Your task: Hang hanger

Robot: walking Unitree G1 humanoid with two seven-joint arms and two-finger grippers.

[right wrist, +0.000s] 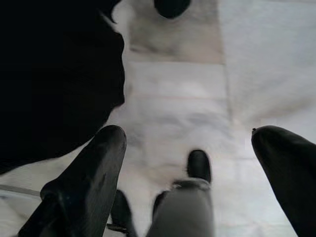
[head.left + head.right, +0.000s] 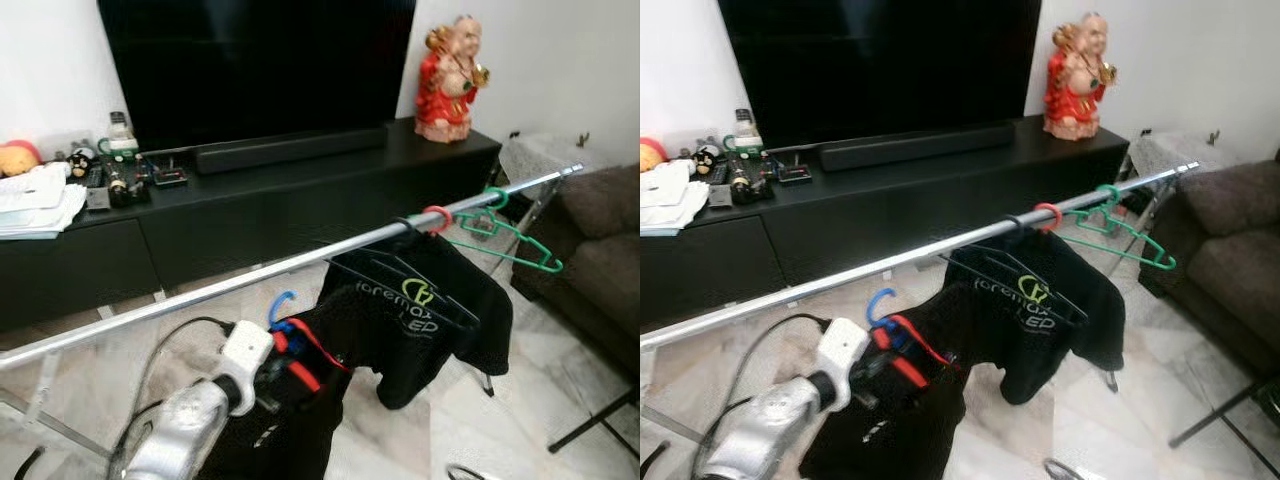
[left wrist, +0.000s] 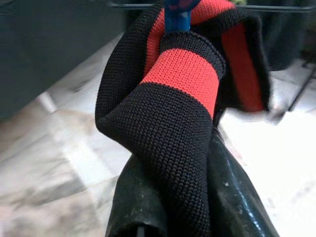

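A blue hanger (image 2: 281,303) carries a black garment with a red-striped collar (image 3: 182,74). My left gripper (image 2: 283,368) is shut on that collar just under the hanger's hook, and its black fingers (image 3: 140,207) squeeze the knit fabric. The hook hangs slightly below and in front of the silver rail (image 2: 200,292), apart from it. Further right on the rail hang a black printed shirt (image 2: 420,310), a red hook (image 2: 436,217) and a bare green hanger (image 2: 505,240). My right gripper (image 1: 190,148) hangs open over the marble floor.
A black TV console (image 2: 300,200) with a large TV, a soundbar and clutter stands behind the rail. A red figurine (image 2: 450,80) sits at its right end. A dark sofa (image 2: 600,250) is at the right, and rack legs (image 2: 590,420) cross the floor.
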